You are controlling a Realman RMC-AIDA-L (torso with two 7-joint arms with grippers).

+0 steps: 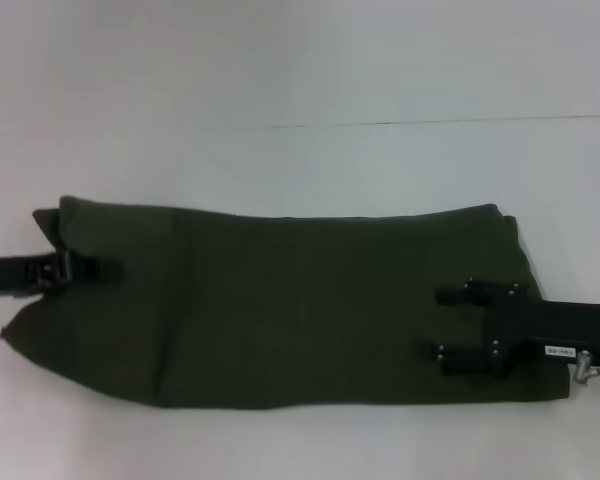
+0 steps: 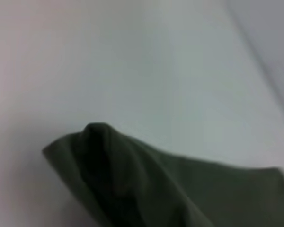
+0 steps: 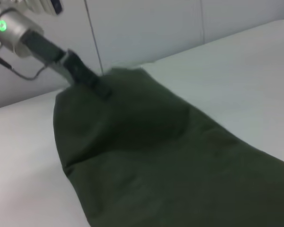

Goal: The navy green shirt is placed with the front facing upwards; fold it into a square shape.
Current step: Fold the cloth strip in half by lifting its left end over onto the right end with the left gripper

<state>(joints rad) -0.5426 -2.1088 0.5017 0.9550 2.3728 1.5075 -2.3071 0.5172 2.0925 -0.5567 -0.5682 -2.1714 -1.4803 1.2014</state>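
2 black grippers work at opposite ends of the dark olive-green cotton shirt (image 1: 290, 305), which lies folded into a long band across the middle of the white tabletop (image 1: 300, 70), running from its left edge to near its right edge, with no print showing on the upper face. Nearest the front edge, the band's lower hem line slants up toward the left. The right gripper (image 1: 450, 323) hovers over the shirt's right end, its 2 fingers (image 1: 470, 294) spread wide apart and held just above the cloth. The left gripper (image 1: 105, 269) reaches in from the tabletop's left edge, narrowed onto the shirt's left end, where the cloth bunches into a raised fold. Beyond the shirt, a thin dark seam (image 1: 440, 122) crosses the far tabletop.
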